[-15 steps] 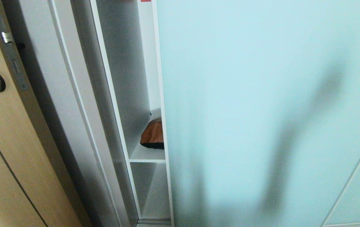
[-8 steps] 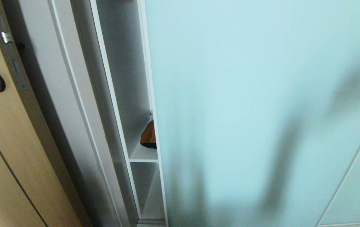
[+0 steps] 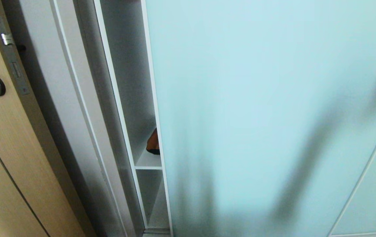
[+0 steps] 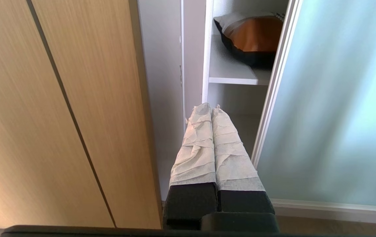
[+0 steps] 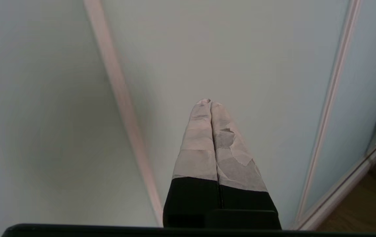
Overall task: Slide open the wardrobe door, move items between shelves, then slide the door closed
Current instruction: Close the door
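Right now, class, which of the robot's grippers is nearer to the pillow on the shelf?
Left. The left gripper sits shut below the pillow, by the wardrobe gap. The right gripper, also shut, faces only the sliding door; no pillow shows there.

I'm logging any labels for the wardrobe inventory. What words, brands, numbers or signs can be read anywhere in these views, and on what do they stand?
None: no readable text in any view.
The sliding wardrobe door is plain frosted glass.
The shelf and the patchwork pillow show no lettering.
The wooden door and its lock plate carry no legible marking.
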You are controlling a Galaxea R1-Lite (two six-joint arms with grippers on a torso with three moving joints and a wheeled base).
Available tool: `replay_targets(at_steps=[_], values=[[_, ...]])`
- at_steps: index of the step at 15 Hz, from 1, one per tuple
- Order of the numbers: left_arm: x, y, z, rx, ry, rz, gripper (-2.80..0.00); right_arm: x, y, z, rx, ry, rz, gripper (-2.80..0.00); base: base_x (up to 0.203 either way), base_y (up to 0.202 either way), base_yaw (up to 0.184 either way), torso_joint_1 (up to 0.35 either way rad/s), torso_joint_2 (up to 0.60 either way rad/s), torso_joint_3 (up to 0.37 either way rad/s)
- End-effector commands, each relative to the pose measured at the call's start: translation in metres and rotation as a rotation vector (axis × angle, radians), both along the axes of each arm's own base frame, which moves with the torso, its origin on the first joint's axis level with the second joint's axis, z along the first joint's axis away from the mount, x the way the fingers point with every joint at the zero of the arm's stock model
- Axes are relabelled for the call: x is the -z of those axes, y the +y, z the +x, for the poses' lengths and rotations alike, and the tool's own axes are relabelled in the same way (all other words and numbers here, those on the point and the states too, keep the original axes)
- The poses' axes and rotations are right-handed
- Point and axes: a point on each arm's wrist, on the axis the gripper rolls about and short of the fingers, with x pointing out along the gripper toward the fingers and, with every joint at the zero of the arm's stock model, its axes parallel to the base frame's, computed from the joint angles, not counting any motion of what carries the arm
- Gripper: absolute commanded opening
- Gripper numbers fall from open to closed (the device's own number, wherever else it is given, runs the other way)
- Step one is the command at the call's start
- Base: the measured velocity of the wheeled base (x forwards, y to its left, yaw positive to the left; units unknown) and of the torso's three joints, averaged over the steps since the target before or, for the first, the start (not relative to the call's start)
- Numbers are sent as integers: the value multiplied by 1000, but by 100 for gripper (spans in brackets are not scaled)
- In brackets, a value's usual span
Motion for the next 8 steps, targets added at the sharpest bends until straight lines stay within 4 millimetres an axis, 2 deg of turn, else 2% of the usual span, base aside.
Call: replay_targets(at_steps=[1,6,8], values=[[0,0,0,-1,3,0,-280,17,-18,22,-1,29,20,-280,0,0,0,0,0,0],[0,0,0,-1,3,0,-280,10,-28,46,-55,8,-4,-280,0,0,0,0,0,0],[0,0,0,-1,3,0,-280,14,-31,54,-65,23,8,-280,0,0,0,0,0,0]])
